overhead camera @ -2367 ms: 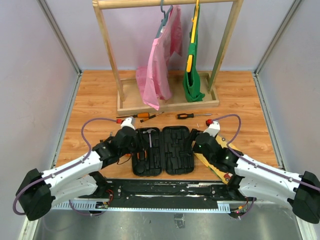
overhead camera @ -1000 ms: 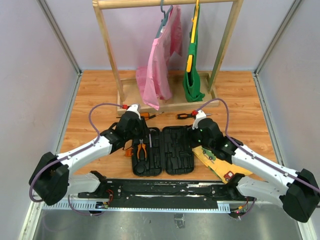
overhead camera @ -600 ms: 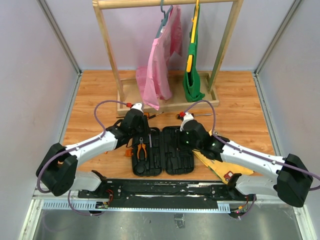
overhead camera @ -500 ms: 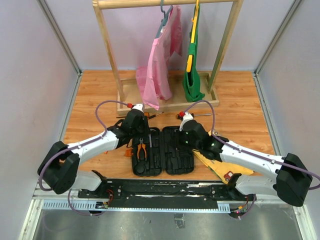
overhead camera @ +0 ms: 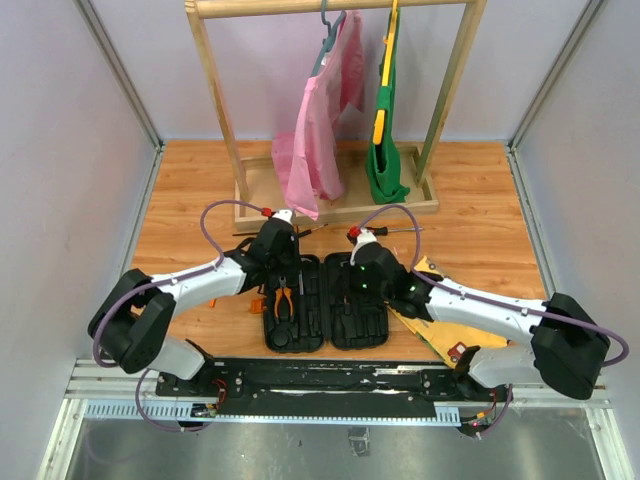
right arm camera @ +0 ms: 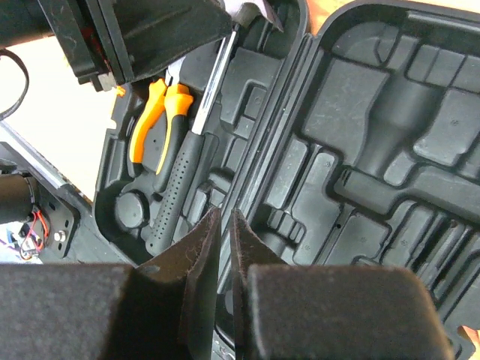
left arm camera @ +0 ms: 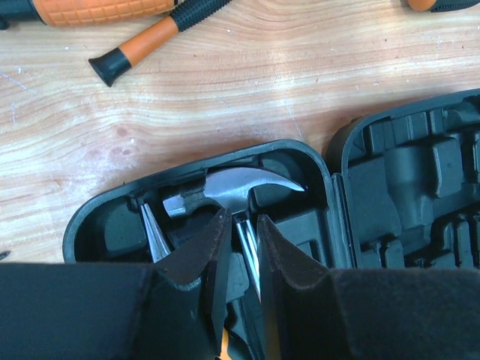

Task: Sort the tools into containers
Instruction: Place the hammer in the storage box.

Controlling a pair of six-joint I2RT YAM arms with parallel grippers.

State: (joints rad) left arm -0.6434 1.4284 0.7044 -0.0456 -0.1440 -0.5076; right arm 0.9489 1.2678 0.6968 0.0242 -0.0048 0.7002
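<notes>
The black tool case lies open, two halves side by side. Its left half holds orange-handled pliers and a hammer with a black grip. My left gripper hangs over the case's far end, jaws narrowly apart on either side of the hammer's metal shaft. My right gripper is shut with nothing in it, tips over the hinge between the halves. The right half has bare slots. Three orange-and-black screwdrivers lie on the wood beyond the case.
A wooden clothes rack with pink and green garments stands behind the case. A yellow board lies under my right arm. An orange latch sticks out at the case's left side. The black rail runs along the near edge.
Both arms have swung inward over the case. The right jaws went from half open to shut. The left jaws have narrowed around the hammer's shaft.
</notes>
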